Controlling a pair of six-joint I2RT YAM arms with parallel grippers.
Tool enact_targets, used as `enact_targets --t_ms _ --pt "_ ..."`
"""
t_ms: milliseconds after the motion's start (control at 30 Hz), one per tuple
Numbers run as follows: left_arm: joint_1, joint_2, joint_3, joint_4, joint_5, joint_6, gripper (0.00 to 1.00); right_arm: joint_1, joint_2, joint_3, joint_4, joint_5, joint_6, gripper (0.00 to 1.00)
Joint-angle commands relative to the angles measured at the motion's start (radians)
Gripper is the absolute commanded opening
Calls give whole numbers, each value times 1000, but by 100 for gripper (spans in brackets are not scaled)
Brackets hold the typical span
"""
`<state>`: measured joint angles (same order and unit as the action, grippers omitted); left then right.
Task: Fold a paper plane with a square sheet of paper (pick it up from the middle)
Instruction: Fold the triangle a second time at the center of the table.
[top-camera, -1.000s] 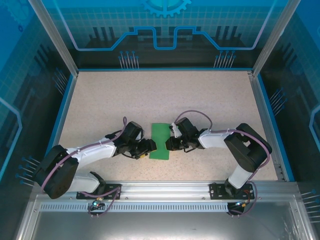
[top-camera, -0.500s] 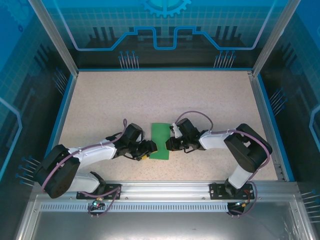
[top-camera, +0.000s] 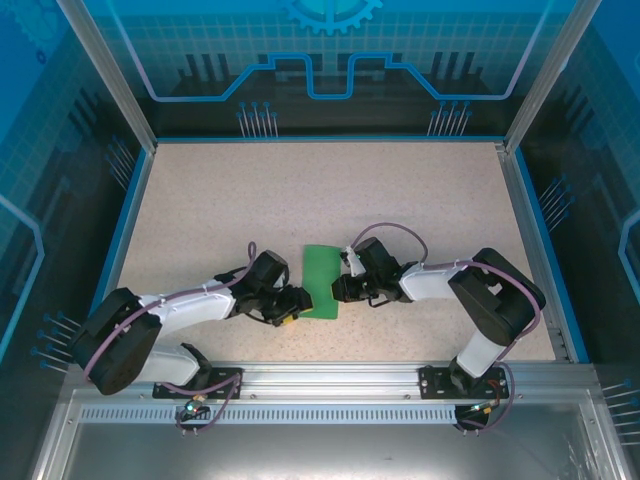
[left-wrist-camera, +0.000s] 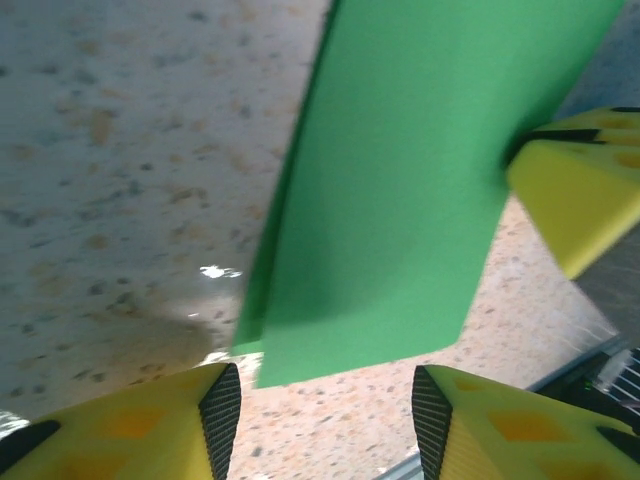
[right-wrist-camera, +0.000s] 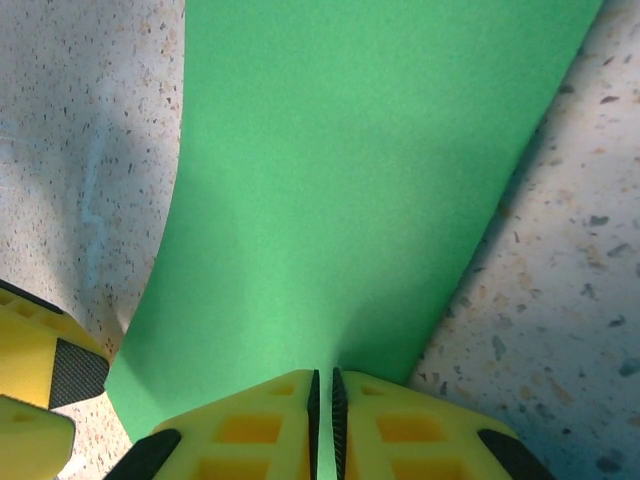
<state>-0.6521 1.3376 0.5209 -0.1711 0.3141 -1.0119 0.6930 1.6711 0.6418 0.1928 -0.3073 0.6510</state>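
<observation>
The square sheet of paper (top-camera: 321, 280) is bright green and lies folded into a narrow two-layer strip (left-wrist-camera: 400, 180) on the speckled table. My right gripper (top-camera: 338, 287) is at the strip's right edge and is nearly shut on the paper (right-wrist-camera: 370, 180), its yellow fingertips (right-wrist-camera: 270, 420) close together with the sheet beneath them. My left gripper (top-camera: 297, 306) is at the strip's near left corner. It stands open (left-wrist-camera: 325, 405), with bare table between its fingers and the paper's near edge just beyond them.
The speckled tabletop (top-camera: 300, 200) stretches free behind the paper. Blue rails (top-camera: 130, 215) border its left, right and far sides, and a metal rail (top-camera: 330, 375) runs along the near edge by the arm bases.
My left gripper has slid a little toward the near edge, from the strip's left side to its near left corner. The right gripper and the paper have stayed in place.
</observation>
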Motion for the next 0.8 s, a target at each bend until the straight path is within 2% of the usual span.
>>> enact_targets --t_ms 0,300,767 --pt "-7 -36 39 -148 -77 46 52 1 40 -41 -40 16 6 15" --pt "-6 -5 1 42 -5 -22 49 0 37 -46 -37 14 7 15" --pt "-7 3 11 31 -3 -13 40 -1 42 -53 -27 14 10 15"
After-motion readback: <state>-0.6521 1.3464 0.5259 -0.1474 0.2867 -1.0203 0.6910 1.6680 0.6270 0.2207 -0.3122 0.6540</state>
